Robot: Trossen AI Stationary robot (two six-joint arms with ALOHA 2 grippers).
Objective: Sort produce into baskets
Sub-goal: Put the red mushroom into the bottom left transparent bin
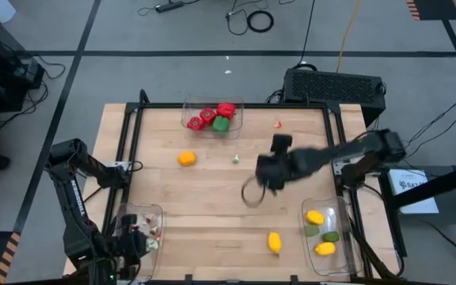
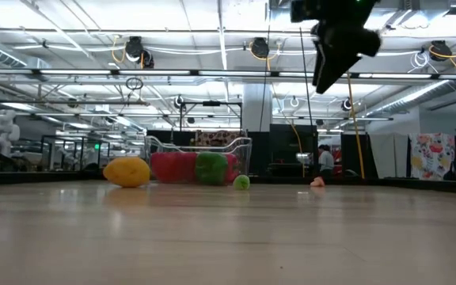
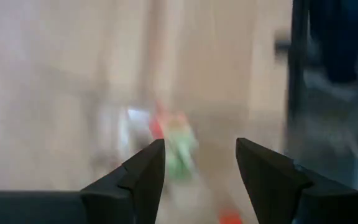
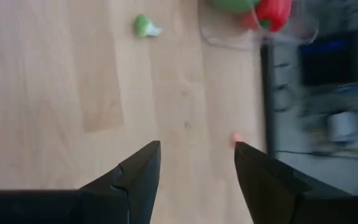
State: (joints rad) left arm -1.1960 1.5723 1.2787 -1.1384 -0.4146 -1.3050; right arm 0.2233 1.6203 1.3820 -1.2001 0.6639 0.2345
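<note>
Three clear baskets stand on the wooden table. The far one (image 1: 212, 117) holds red and green peppers, the near-right one (image 1: 323, 231) holds lemons and limes, and the near-left one (image 1: 142, 228) holds tiny bits. Loose produce on the table: an orange fruit (image 1: 186, 158), a lemon (image 1: 274, 241), a small green bit (image 4: 146, 26) and a small red bit (image 4: 237, 138). My right gripper (image 4: 197, 146) hangs open above the table's middle (image 1: 252, 195), holding nothing. My left gripper (image 3: 201, 146) is open over the near-left basket, with blurred red and green bits (image 3: 176, 140) below it.
A black frame (image 1: 228, 106) runs along the table's far and side edges. A black box (image 1: 335, 85) stands behind the far right corner. In the low view the right gripper (image 2: 339, 47) hangs high above the tabletop, well clear of the fruit (image 2: 127, 171).
</note>
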